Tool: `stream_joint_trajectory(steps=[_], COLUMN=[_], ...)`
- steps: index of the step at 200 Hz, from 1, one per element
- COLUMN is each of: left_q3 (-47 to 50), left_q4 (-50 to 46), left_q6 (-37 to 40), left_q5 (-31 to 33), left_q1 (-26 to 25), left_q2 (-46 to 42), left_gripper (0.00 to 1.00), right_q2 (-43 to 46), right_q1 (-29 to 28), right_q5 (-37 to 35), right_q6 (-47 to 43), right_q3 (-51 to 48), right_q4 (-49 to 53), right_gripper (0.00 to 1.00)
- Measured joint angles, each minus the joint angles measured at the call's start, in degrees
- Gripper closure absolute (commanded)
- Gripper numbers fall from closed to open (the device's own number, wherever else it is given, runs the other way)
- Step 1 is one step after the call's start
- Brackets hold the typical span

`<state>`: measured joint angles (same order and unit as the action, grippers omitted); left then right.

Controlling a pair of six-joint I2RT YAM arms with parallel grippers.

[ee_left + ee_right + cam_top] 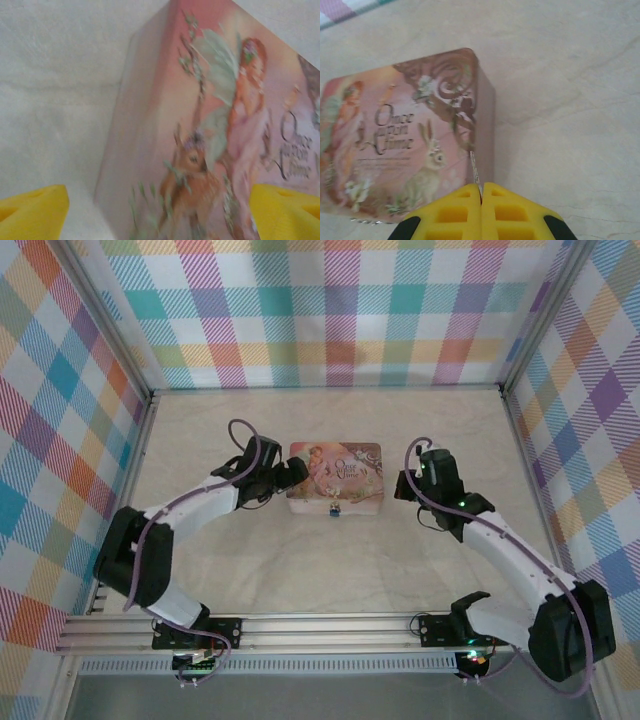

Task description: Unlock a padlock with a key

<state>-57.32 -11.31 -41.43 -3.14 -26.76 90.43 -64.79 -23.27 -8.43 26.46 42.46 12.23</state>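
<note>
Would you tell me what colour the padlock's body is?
The padlock is blue; top external view.

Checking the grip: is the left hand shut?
No, the left hand has its yellow fingers wide apart, facing the pink tin.

The pink floral tin blocks the middle of the table. The left gripper, fingers spread, crowds its left end; the right gripper, pinched on the key, crowds its right end. The padlock sits at the tin's near side, bare tabletop before it. Plaid walls close three sides.
</note>
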Motion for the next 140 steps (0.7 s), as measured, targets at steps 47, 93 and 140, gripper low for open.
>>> stream_joint_trajectory(steps=[47, 93, 140], left_q3=[-7.8, -12.6, -16.0], left_q4=[2.6, 4.0, 4.0], left_q6=[0.8, 1.7, 2.1], left_q5=[-1.3, -3.5, -6.5], left_q1=[0.9, 1.6, 1.9], left_q2=[7.7, 12.7, 17.0], left_gripper=[0.08, 0.12, 0.14], right_q2=[-5.9, -11.6, -15.0], right_q1=[1.2, 1.2, 1.1], right_q5=[-0.6, -0.2, 1.9], right_q6=[0.0, 0.1, 0.9], right_q3=[-0.8, -0.8, -0.8], right_q4=[-2.1, -4.5, -6.0], right_gripper=[1.00, 1.00, 1.00])
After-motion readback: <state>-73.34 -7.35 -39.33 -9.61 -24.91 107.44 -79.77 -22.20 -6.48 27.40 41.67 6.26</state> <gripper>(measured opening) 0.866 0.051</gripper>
